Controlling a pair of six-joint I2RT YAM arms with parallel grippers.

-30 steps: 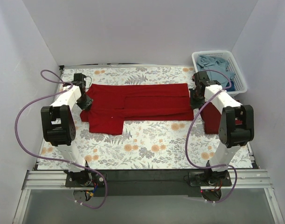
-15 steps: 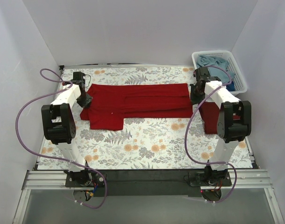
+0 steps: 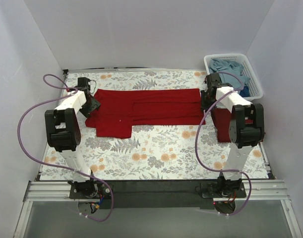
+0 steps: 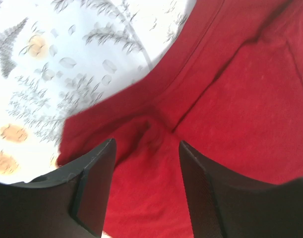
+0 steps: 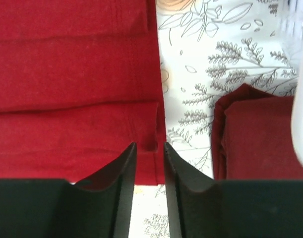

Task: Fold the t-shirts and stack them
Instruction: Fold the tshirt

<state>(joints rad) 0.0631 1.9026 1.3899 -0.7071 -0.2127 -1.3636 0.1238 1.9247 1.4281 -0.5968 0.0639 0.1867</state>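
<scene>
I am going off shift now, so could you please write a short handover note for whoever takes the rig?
Left gripper: open over the left end of the bright red t-shirt.
Right gripper: open at its right edge.
That shirt lies mid-table, folded into a long strip, a flap jutting out at its left end.
Done: maroon t-shirt folded, on the right.
Left: finish and stack the red one; blue t-shirts wait in the basket.
</scene>
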